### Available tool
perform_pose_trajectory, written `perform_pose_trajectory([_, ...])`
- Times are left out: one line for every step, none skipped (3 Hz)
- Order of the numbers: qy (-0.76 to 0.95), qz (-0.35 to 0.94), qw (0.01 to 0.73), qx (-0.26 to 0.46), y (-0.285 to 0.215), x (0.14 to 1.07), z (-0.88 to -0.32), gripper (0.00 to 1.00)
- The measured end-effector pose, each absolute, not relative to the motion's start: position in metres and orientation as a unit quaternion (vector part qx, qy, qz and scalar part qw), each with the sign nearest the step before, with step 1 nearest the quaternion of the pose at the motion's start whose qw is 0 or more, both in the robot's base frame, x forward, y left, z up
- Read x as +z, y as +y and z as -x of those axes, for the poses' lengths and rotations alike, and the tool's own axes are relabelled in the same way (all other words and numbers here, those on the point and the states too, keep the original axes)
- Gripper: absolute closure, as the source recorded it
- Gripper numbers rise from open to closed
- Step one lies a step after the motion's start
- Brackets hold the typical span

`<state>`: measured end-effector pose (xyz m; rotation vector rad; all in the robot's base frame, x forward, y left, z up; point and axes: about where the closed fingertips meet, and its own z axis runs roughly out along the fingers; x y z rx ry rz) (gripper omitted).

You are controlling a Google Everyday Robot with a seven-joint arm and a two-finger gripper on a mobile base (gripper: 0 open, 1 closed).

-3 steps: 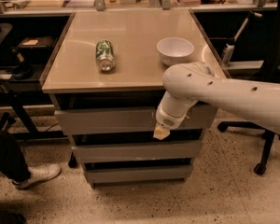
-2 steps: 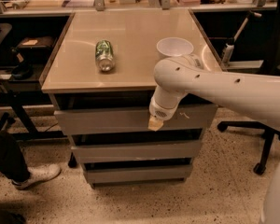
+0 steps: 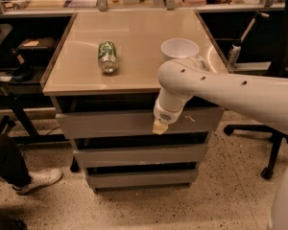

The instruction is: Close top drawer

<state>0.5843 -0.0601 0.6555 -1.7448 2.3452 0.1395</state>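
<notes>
Gripper (open or closed: can't tell) sat at top drawer front, just right of ctr; drawer shut.

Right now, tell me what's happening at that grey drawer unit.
The robot's arm reaches in from the right, with its gripper at the front of the top drawer, right of centre. That drawer is in line with the two lower drawers and is shut. On the tabletop, a green can lies on its side, apart from a white bowl.
</notes>
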Motion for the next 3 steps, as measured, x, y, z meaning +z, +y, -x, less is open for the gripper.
perform_pose_trajectory([0.797,0.593,0.107,0.047,-0.0601,0.6555,-0.5843,0.58])
perform_pose_trajectory([0.797,0.593,0.107,0.047,-0.0601,0.6555,-0.5843,0.35])
perform_pose_trajectory([0.797,0.593,0.107,0.047,-0.0601,0.6555,-0.5843,0.13])
